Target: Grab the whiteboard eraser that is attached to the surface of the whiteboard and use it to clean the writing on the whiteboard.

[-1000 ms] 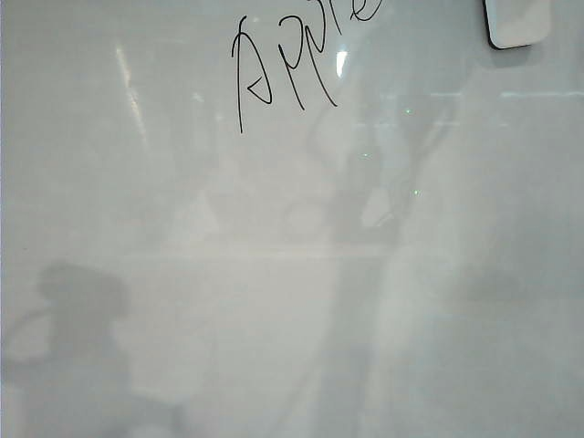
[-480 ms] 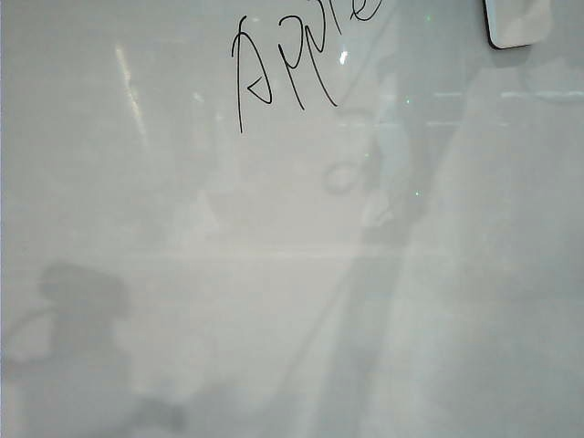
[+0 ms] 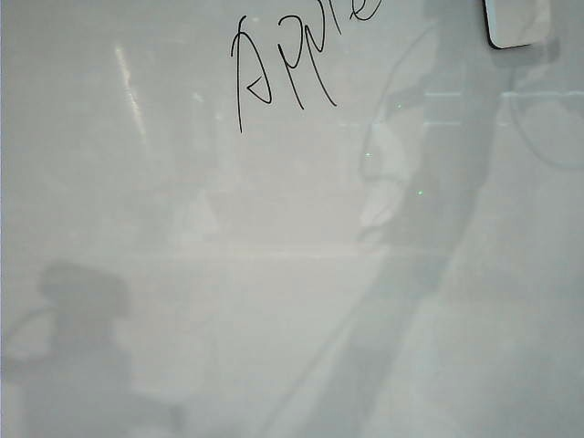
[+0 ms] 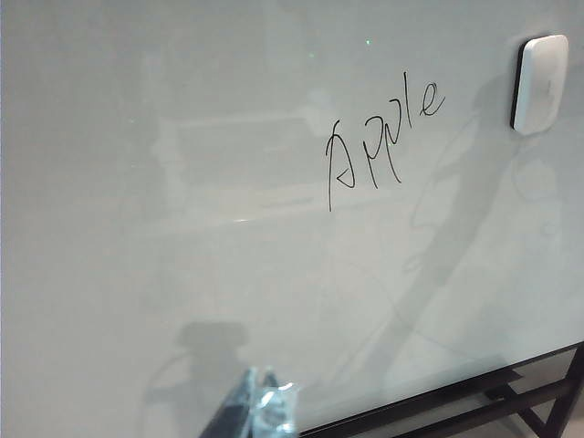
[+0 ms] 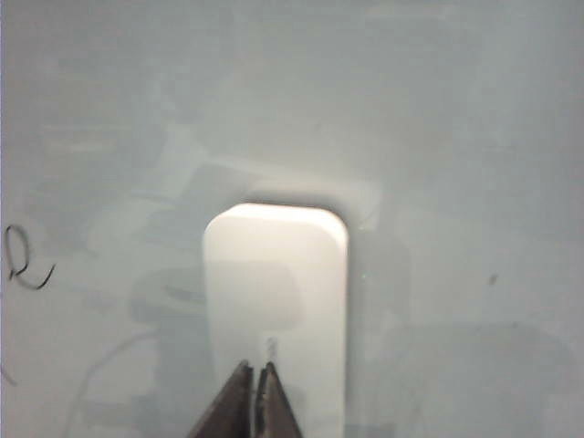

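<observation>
Whiteboard: the whiteboard (image 4: 182, 137) filled nearly every view, glossy and pale, carrying only faint reflections and arm shadows.
Eraser: the whiteboard eraser (image 5: 278, 301) sat flat on the board near its upper right corner in the exterior view (image 3: 517, 23) — cut off there by the frame's edge.
Writing: the writing (image 4: 383, 146), slanted black "Apple", lay beside the eraser but clear of it, bare board between the two.
Right gripper: the right gripper (image 5: 255, 401) hovered in front of the eraser's face, its fingers pressed together and holding nothing; contact could not be judged.
Left gripper: the left gripper (image 4: 260, 411) showed only a blurred tip near the board's lower edge — finger spread could not be told.
Edges: a dark frame (image 4: 511, 388) ran under the board's lower edge.
Open room: wide blank board spread below and left of the writing.
</observation>
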